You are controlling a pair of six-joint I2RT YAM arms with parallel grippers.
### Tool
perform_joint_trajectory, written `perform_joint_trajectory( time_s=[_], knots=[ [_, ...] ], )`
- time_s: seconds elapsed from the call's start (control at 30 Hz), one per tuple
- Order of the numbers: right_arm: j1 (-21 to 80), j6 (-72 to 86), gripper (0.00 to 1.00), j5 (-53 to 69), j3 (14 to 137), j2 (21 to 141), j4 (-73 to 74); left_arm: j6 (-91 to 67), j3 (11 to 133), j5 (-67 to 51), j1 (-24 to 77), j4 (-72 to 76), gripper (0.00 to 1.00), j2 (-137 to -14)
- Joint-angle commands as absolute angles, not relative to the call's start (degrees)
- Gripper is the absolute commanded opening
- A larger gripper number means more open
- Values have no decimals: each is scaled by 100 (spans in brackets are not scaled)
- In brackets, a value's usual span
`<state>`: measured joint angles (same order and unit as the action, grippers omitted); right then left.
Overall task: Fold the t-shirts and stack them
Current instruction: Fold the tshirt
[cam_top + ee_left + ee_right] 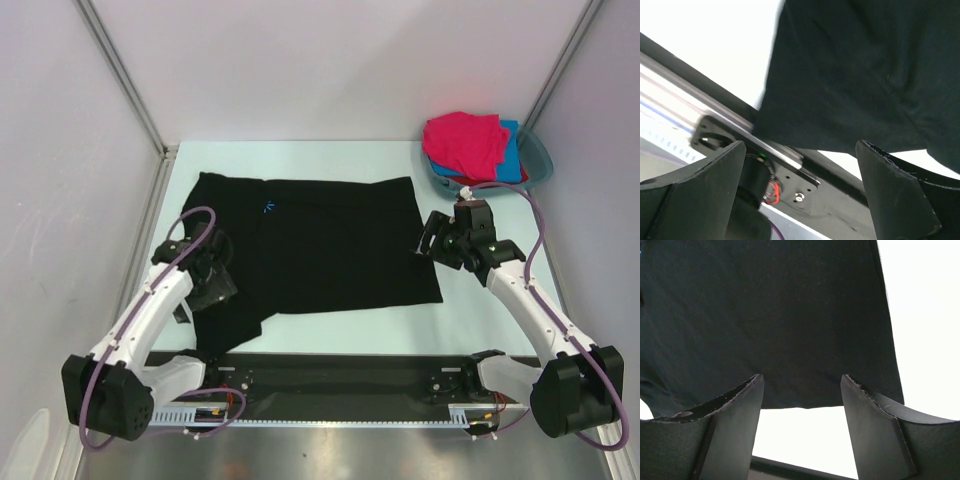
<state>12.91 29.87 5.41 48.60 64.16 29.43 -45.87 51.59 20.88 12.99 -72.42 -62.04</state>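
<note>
The large black t-shirt (320,240) lies spread flat on the table; one part hangs toward the near edge at the left. My left gripper (215,272) is open and empty above that near-left part; its wrist view shows the shirt's edge (865,75) beyond the open fingers (800,147). My right gripper (432,243) is open and empty at the shirt's right edge; its wrist view shows the shirt's edge (790,315) just past the fingertips (801,379). The magenta shirt (465,140) lies on top of the blue shirt (510,140) in the basin, with a sliver of red (485,181) beneath.
The teal basin (540,160) stands at the back right corner. The black base rail (340,375) with both arm mounts runs along the near edge and shows in the left wrist view (805,185). White walls enclose the table on three sides.
</note>
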Motion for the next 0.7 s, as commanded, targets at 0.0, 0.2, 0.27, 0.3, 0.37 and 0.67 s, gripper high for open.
perform_joint_trajectory(
  time_s=[0.0,0.2,0.27,0.3,0.37,0.67],
  knots=[
    [1301,2857,69,580,4878,6311,2804,-4631,4843,1337,1239,-6514,98,-6345],
    [1292,2830,69,571,4939,6311,2874,-5350,4360,1871,1231,-5968,98,-6390],
    [1283,2821,69,589,4939,6311,2857,-5580,4167,1881,1196,-5766,99,-6372],
    [1283,2821,69,606,4939,6328,2830,-5738,4018,1837,1187,-5713,98,-6381],
    [1283,2821,69,598,4939,6337,2856,-5923,3877,1880,1178,-5511,98,-6407],
    [1283,2725,69,536,4983,6372,2918,-6565,3252,2188,1143,-5466,100,-5916]
  ],
)
